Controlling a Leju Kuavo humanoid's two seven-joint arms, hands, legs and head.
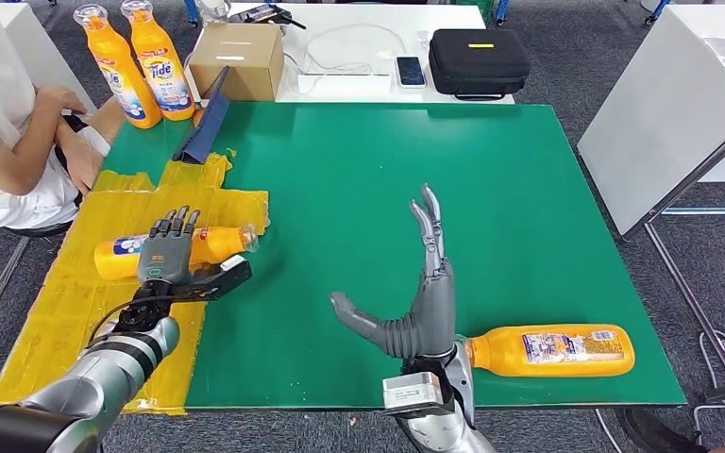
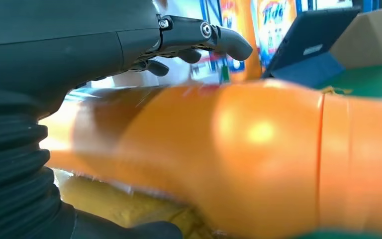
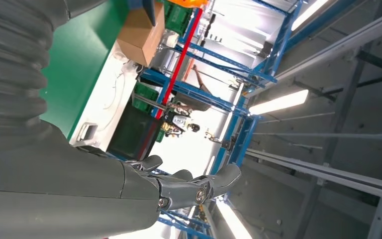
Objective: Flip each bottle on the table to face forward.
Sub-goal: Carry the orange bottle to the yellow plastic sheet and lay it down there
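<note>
left hand (image 1: 170, 250): lies over a lying orange bottle (image 1: 118, 257), left of frame on yellow sheet (image 1: 75, 311); wrist view shows thumb below, fingers above it
right hand (image 1: 425, 302): spread wide, holding nothing
second bottle (image 1: 552, 350): lower right, lying label-up on green mat (image 1: 359, 170)

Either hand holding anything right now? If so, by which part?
Left hand lies over the body of the lying orange bottle; a closed grip cannot be told. Right hand is open, holding nothing.

Warehouse-like lab: blue steel racking (image 3: 258, 94), strip lights (image 3: 278, 102), green-matted test table (image 1: 491, 236).
</note>
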